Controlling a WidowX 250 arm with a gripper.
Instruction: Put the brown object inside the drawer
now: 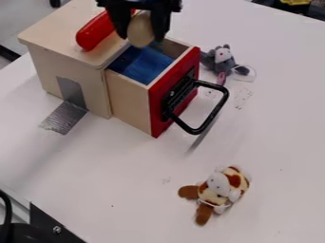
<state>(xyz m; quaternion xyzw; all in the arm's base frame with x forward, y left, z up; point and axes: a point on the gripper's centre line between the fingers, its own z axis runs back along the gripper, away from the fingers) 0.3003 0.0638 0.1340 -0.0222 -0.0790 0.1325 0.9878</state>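
Judged as the placing step, with the drawer point(131, 98) already pulled out of the wooden cabinet point(86, 78); only the lowering and release left to do. Gripped from both sides by the gripper point(140, 34): the brown object point(140, 27) (more pale tan than brown, and egg-like), near the top of the view, around the back edge of the opening; impossible to tell exactly how high, or whether fully clear of the cabinet's edge.

Next, probably, a small shift towards the red front point(157, 97), enough to get past the cabinet's edge, then straight down between the side walls; best to part the fingers only once below the rim, to avoid a roll or a drop outside. Likely to land softly on the blue cloth point(145, 66); worth minding the red item point(95, 31) on the cabinet top, just beside the gripper; no need to touch the black handle point(208, 85).
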